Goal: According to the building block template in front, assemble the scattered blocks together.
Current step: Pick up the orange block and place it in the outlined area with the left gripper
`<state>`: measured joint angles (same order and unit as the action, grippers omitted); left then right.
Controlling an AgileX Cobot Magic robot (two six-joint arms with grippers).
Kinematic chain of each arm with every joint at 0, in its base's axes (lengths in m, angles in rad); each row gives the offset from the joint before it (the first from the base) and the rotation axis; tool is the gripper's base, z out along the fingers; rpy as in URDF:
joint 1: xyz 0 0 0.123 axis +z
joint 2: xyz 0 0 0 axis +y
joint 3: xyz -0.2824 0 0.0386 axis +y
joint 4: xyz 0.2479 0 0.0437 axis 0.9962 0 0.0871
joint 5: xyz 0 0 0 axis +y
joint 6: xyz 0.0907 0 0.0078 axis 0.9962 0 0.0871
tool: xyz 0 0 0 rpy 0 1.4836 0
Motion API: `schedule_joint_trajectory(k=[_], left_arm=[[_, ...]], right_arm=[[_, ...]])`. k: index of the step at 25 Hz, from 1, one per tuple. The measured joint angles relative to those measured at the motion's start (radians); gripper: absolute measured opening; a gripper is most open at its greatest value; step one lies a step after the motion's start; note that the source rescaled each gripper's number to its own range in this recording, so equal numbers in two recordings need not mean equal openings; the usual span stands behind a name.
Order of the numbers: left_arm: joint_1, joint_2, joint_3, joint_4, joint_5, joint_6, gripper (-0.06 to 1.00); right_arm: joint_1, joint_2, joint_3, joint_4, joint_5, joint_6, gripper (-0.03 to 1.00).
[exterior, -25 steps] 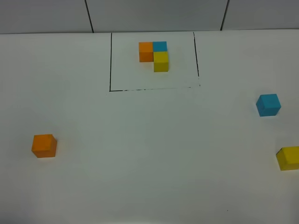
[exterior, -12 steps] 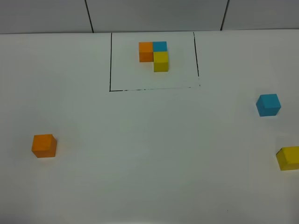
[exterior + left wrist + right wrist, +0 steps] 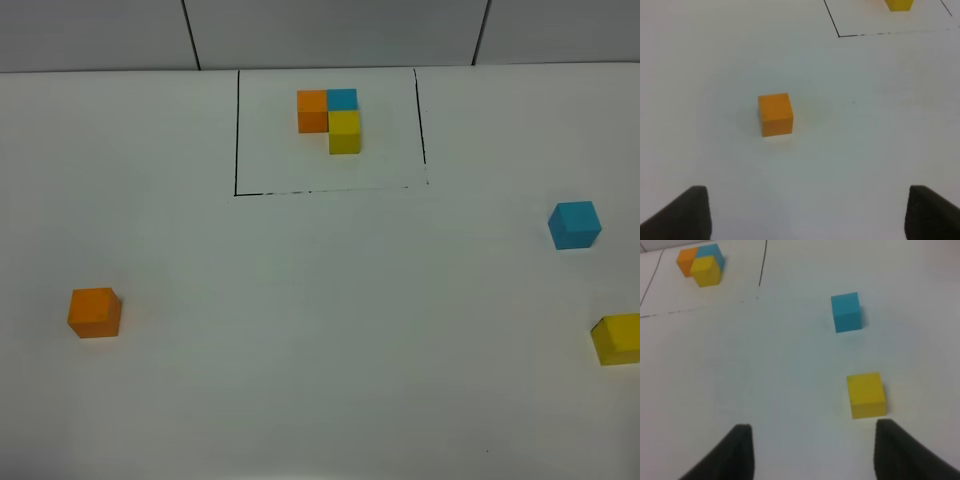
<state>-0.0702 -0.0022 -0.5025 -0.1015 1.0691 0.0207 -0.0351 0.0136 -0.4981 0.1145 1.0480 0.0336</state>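
The building block template (image 3: 330, 120) is a black-lined rectangle at the far middle of the table, framing orange, blue and yellow cubes joined in an L; the right wrist view shows the template (image 3: 701, 266) too. Three scattered blocks lie apart: an orange block (image 3: 94, 312) at the near left, a blue block (image 3: 574, 224) at the right and a yellow block (image 3: 617, 339) at the right edge. My left gripper (image 3: 809, 189) is open, short of the orange block (image 3: 775, 114). My right gripper (image 3: 814, 424) is open, with the yellow block (image 3: 866, 394) just ahead and the blue block (image 3: 846, 312) beyond it.
The white table (image 3: 320, 330) runs back to a grey panelled wall (image 3: 330, 30). Neither arm shows in the high view.
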Motion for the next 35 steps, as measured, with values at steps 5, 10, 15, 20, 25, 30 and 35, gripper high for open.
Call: schedule_joint_trajectory(k=[5,10,15,20,25,30,35], left_arm=[[0.0,0.0,0.0,0.0,0.0,0.0,0.68],[0.0,0.0,0.0,0.0,0.0,0.0,0.68],[0.0,0.001,0.0,0.0,0.0,0.0,0.68],[0.0,0.052,0.0,0.001,0.0,-0.014,0.71],[0.0,0.253,-0.045,0.021,-0.004,-0.046,0.76],[0.0,0.55,-0.144,0.102,-0.041,-0.061,0.76],[0.0,0.864,-0.253,0.127,-0.12,-0.111,0.76]], right_arm=[[0.0,0.0,0.0,0.0,0.0,0.0,0.17],[0.0,0.0,0.0,0.0,0.0,0.0,0.17],[0.0,0.0,0.0,0.0,0.0,0.0,0.17],[0.0,0.0,0.0,0.0,0.0,0.0,0.17],[0.0,0.0,0.0,0.0,0.0,0.0,0.17],[0.0,0.0,0.0,0.001,0.0,0.0,0.17],[0.0,0.0,0.0,0.001,0.0,0.0,0.17]])
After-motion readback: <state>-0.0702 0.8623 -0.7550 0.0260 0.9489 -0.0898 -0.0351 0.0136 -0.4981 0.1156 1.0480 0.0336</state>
